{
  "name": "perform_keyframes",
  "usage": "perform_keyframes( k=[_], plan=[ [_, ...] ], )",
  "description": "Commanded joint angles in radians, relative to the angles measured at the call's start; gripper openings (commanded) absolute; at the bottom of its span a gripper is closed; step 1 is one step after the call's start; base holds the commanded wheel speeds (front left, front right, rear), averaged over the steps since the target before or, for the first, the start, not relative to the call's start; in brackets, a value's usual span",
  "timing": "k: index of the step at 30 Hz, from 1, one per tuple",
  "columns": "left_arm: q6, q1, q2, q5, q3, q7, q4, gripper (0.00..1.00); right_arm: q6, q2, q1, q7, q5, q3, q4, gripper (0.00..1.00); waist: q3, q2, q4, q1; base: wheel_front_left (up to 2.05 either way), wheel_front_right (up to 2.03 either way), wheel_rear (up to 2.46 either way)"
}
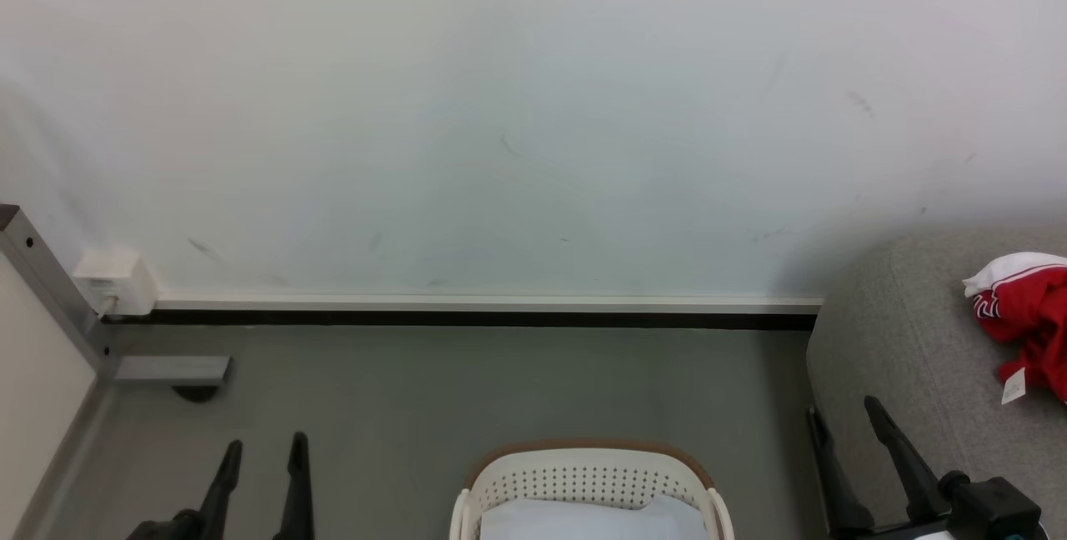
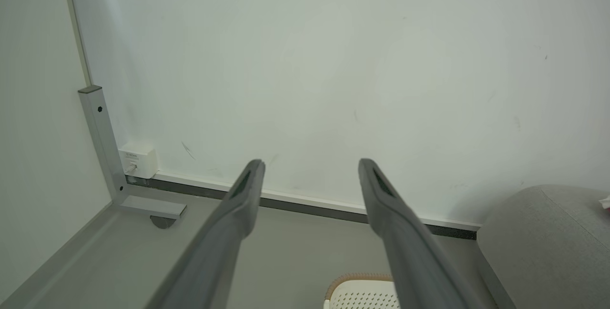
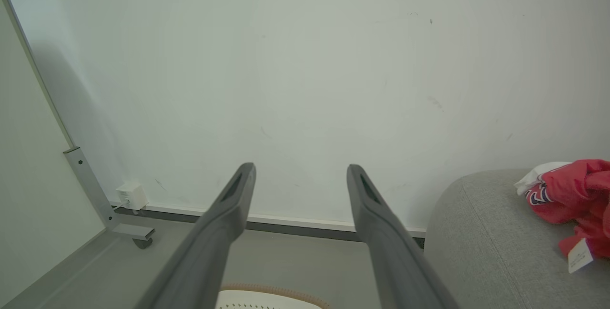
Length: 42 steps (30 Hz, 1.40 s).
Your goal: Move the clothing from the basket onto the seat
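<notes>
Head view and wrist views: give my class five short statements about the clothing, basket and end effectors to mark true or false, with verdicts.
1. The red clothing lies on the grey sofa. True.
2. The laundry basket stands on the sofa. False: it stands on the floor, beside the sofa.
3. The left end effector is open and holds nothing. True.
4. The right end effector is shut on the clothing. False: it is open, apart from the clothing.
5. A pale sheet lies in the basket. True.

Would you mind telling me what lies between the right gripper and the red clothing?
Just a bare grey stretch of the seat: in the head view, nothing else sits between the right gripper and the clothing.
</notes>
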Motion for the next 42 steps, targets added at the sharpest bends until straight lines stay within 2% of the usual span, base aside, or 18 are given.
perform_keyframes(
  k=[1,10,23,24,28,42],
  plan=[
    [-0.007,-0.004,-0.002,0.013,0.009,-0.001,0.005,1.0,-0.002,0.001,-0.007,-0.003,-0.005,0.002,0.002,1.0,0.0,0.0,-0.003,0.0,0.0,0.0,0.0],
    [-0.048,-0.022,-0.029,0.055,0.051,-0.001,0.024,1.0,-0.002,0.002,-0.01,-0.003,0.001,0.007,0.009,1.0,-0.001,0.0,-0.015,0.0,0.0,0.0,0.0],
    [-0.079,-0.033,-0.05,0.064,0.074,-0.001,0.051,1.0,-0.002,0.001,-0.021,-0.003,0.018,0.021,0.021,1.0,-0.002,0.0,-0.022,0.0,0.0,0.0,0.0],
    [-0.077,-0.026,-0.049,0.065,0.07,0.0,0.053,0.0,0.0,0.005,-0.006,0.0,0.009,0.023,0.021,0.0,-0.002,0.0,-0.022,0.0,0.0,0.0,0.0],
    [-0.077,-0.012,-0.058,0.051,0.071,0.01,0.089,0.0,0.0,0.012,0.02,0.01,0.022,0.025,0.047,0.0,-0.002,0.0,-0.023,0.0,0.0,0.0,0.0],
    [-0.085,-0.041,-0.058,-0.211,0.083,0.08,0.086,0.0,0.0,0.021,0.003,0.074,0.255,-0.032,0.037,0.0,0.006,0.0,-0.018,0.0,0.0,0.0,0.0]
  ],
)
